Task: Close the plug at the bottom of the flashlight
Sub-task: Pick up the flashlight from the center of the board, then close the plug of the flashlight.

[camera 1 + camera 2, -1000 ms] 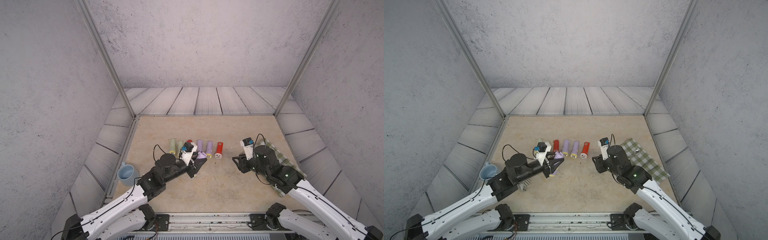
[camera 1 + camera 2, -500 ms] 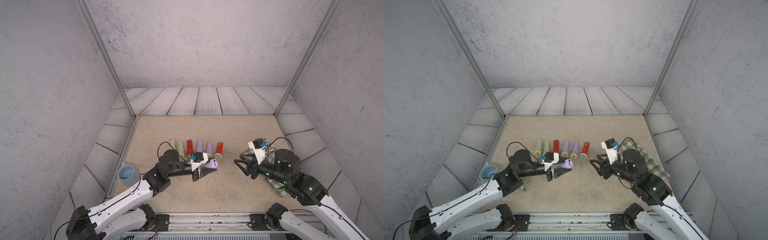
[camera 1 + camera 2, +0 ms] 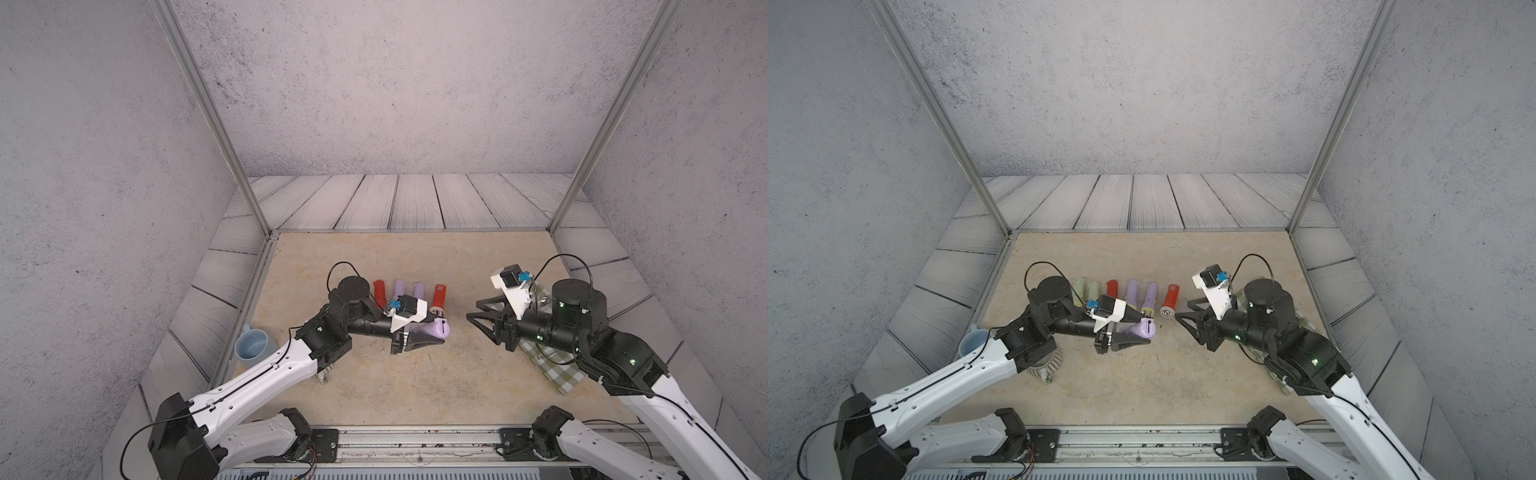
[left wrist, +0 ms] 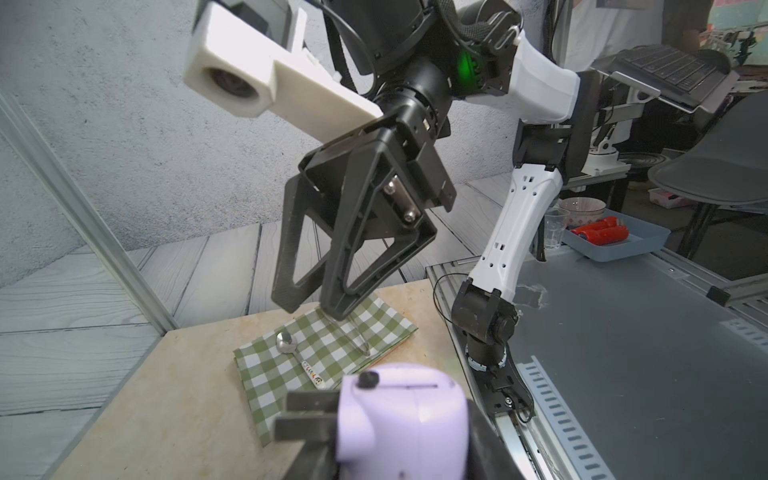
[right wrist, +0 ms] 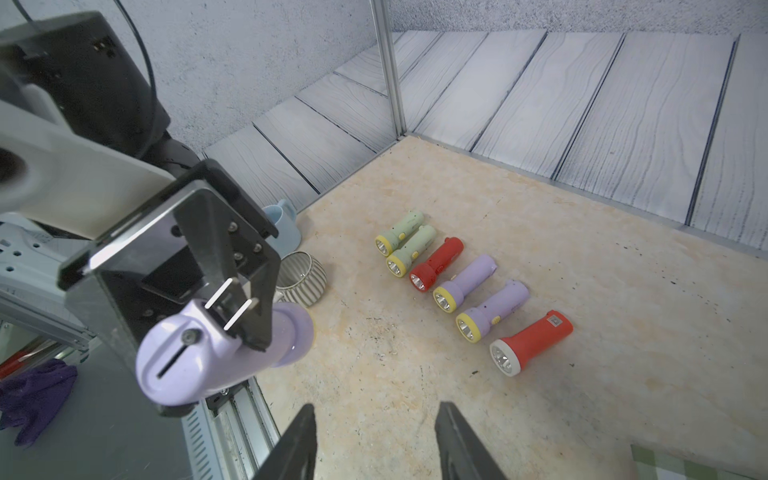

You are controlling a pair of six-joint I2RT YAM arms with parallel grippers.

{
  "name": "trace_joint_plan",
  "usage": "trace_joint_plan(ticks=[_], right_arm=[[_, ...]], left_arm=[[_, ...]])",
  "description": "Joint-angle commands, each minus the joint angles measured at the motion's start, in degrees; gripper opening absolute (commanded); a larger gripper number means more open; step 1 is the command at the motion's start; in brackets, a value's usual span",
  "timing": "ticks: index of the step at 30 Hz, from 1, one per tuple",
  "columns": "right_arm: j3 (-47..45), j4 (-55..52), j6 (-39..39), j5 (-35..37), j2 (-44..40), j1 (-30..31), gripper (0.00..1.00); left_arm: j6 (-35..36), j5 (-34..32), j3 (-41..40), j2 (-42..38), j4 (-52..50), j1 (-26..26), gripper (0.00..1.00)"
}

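Note:
A purple flashlight [image 3: 432,330] [image 3: 1138,330] hangs above the table's middle, level, with my left gripper [image 3: 442,330] [image 3: 1147,329] [image 4: 399,449] shut across its body. Its rounded bottom end [image 5: 178,365] faces my right gripper. The plug's two metal prongs [image 5: 228,305] [image 4: 309,413] stick out sideways near that end. My right gripper [image 3: 473,308] [image 3: 1181,309] [image 5: 376,409] [image 4: 311,311] is open and holds nothing. It points at the flashlight's bottom from the right, a short gap away.
Several flashlights lie in a row behind the left gripper, green [image 3: 1079,286], red [image 3: 379,291], purple [image 3: 400,289] and red [image 3: 438,297]. A blue cup [image 3: 251,347] and striped bowl [image 5: 301,278] sit at the left edge. A green checked cloth [image 3: 557,365] with a spoon [image 4: 286,343] lies under the right arm.
My left gripper has carried the purple flashlight away from the row, toward the front and right. My right gripper has swung up and round to face it.

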Motion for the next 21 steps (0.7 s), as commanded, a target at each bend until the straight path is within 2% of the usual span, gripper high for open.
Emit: trace_joint_plan(ticks=[1,5,8,10,12,14,15,18,21], right_arm=[[3.1,-1.1,-2.7,0.5,-1.0,0.3,0.48],[5.5,-2.0,-4.5,2.4,-1.3,1.9,0.48],[8.4,-4.3,-6.2,7.8,0.2,6.6,0.47],[10.3,-6.2,-8.5,16.7,1.9,14.0,0.46],[11.5,-7.4,-12.2,31.9,3.6,25.5,0.46],[12.3,-7.7,-15.1,42.3,5.0,32.6,0.45],[12.6,-7.3,-16.1,43.3,5.2,34.3,0.45],[12.0,-3.8,-17.5,39.2,3.9,34.6,0.45],[10.6,-1.0,-19.2,38.5,2.7,34.6,0.48]], left_arm=[[0.3,6.3,2.8,0.0,-0.8,0.9,0.00],[0.4,11.9,5.1,0.6,-4.3,1.5,0.00],[0.9,13.7,6.1,0.9,-6.5,1.8,0.00],[0.9,14.0,6.2,1.0,-6.8,2.1,0.00],[0.8,14.3,6.2,1.0,-7.1,2.5,0.00],[0.5,15.1,6.4,1.1,-7.3,2.8,0.00],[0.5,15.4,6.5,1.2,-7.5,3.0,0.00],[0.4,16.5,6.9,1.1,-8.0,3.5,0.00],[0.5,18.3,7.5,1.1,-9.7,3.7,0.00]])
